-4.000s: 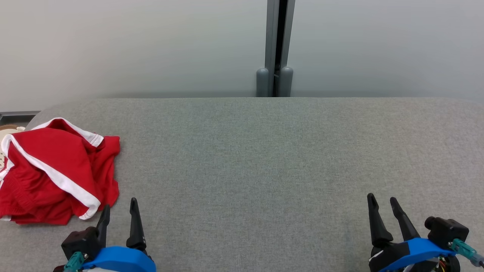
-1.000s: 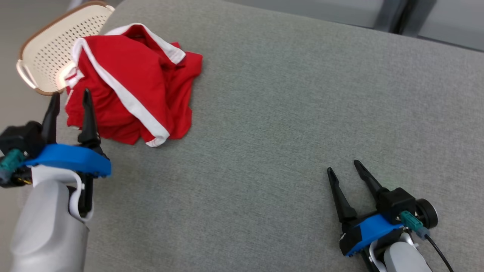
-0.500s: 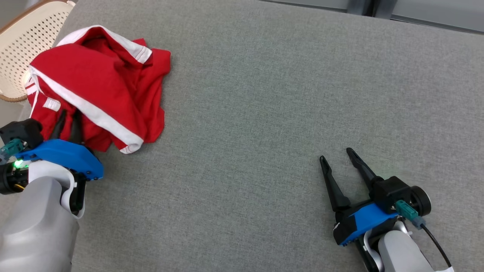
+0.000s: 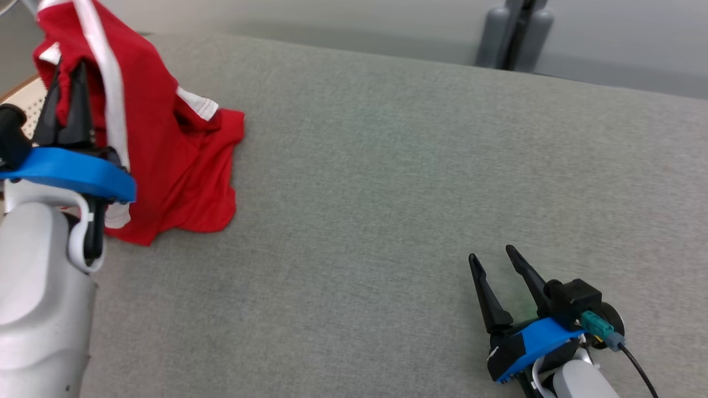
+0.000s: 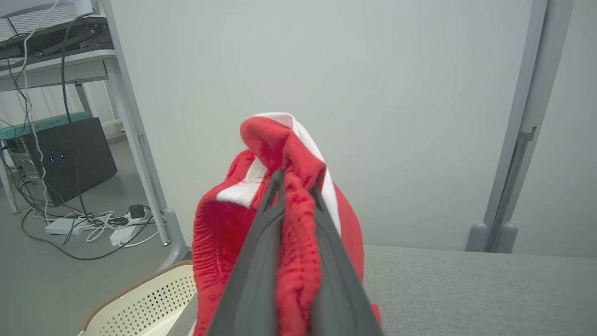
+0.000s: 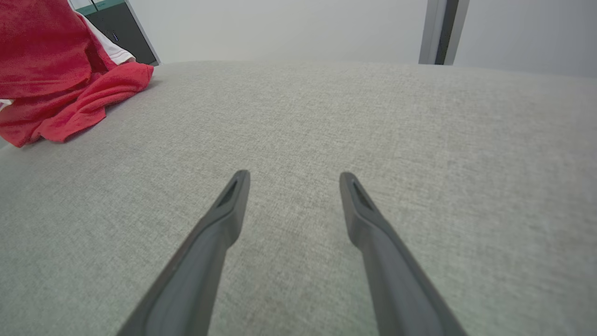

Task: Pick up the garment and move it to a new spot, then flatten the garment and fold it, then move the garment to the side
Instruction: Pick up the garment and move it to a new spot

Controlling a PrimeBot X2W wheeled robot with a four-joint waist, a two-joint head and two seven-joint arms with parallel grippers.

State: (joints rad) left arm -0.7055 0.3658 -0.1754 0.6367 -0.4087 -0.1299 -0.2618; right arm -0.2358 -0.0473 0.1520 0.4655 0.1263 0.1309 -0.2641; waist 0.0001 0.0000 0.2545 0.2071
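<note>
The left gripper [image 4: 69, 77] has its two dark fingers closed on a fold of the crumpled red jersey-knit garment with white stripes [image 4: 182, 166]. In the left wrist view, red cloth is bunched between the fingers and spills over their tips [image 5: 296, 182]. The garment hangs as a drape from that pinch. Its long axis runs from the fingertips down and out to the jaws' right, and its lower edge lies on the grey woven padded surface [image 4: 387, 166], so part of its weight sits there and is not borne by the grip. Below and to the left of these jaws, past the surface's edge, is a cream perforated plastic basket [image 5: 140, 308]. The bare stretch of surface where a new spot would be lies the other way, to the jaws' right. The right gripper [image 4: 491, 254] is low over the surface and well apart from the cloth, with its fingers spread and nothing between them. From its jaws the garment lies far ahead and to the left [image 6: 70, 93]. The left arm therefore has the only hold, and the carry looks like a sweep to its right, clearing the trailing hem as it goes. The pinch takes only one gathered fold, so the rest of the cloth may drag or swing.
</note>
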